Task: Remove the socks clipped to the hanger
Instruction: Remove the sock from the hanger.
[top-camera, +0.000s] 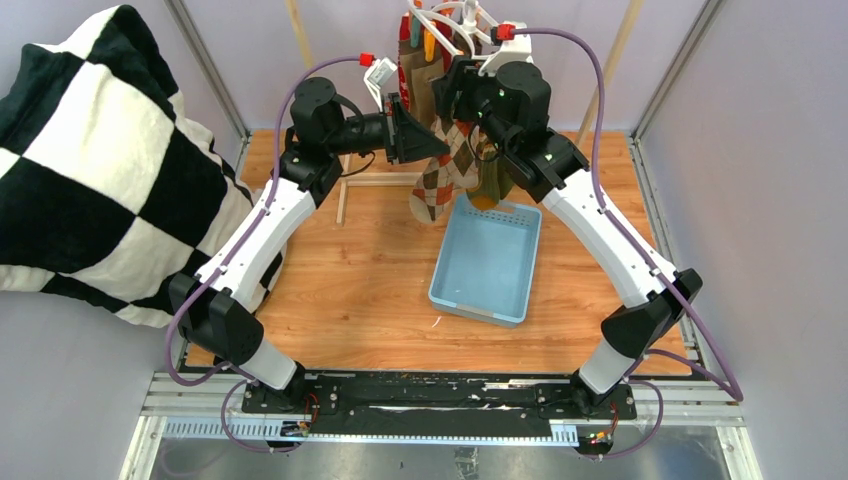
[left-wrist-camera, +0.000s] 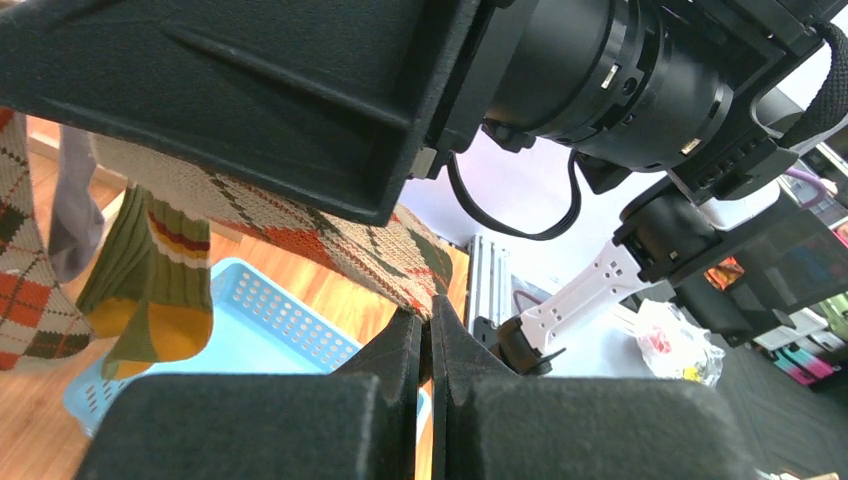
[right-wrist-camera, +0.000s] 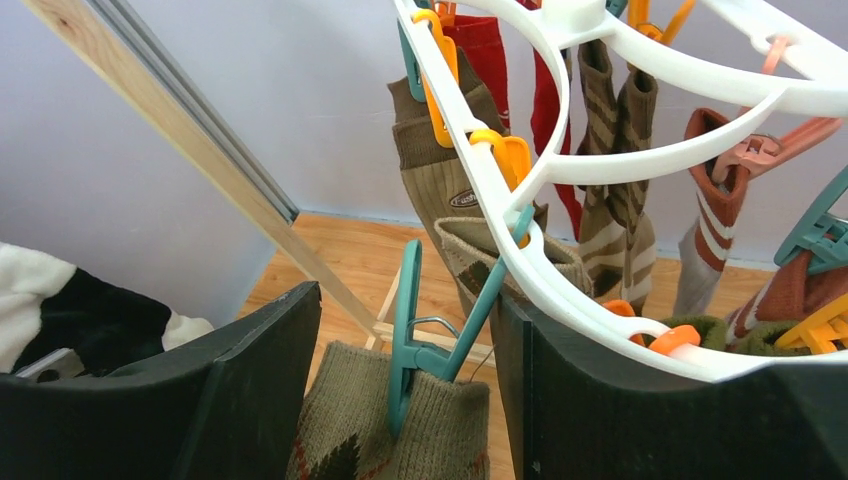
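The white hanger (right-wrist-camera: 560, 165) (top-camera: 450, 20) hangs at the back, with several socks clipped under it. An argyle sock (right-wrist-camera: 390, 420) (top-camera: 440, 185) hangs from a teal clothespin (right-wrist-camera: 415, 330) by its cuff. My right gripper (right-wrist-camera: 410, 340) (top-camera: 447, 100) is open, one finger on each side of that clothespin, the right finger close to its arm. My left gripper (left-wrist-camera: 430, 325) (top-camera: 438, 150) is shut on the argyle sock (left-wrist-camera: 330, 235) lower down, pinching its edge. An olive sock (left-wrist-camera: 150, 290) with a yellow toe hangs beside it. Taupe (right-wrist-camera: 430, 170) and red (right-wrist-camera: 485, 45) socks hang further back.
A light blue basket (top-camera: 436, 290) (left-wrist-camera: 270, 310) sits on the wooden table below the socks. A black-and-white checkered blanket (top-camera: 90, 160) lies at the left. Wooden rack posts (right-wrist-camera: 200, 170) rise behind the hanger. Orange clothespins (right-wrist-camera: 510, 155) dangle from the rings.
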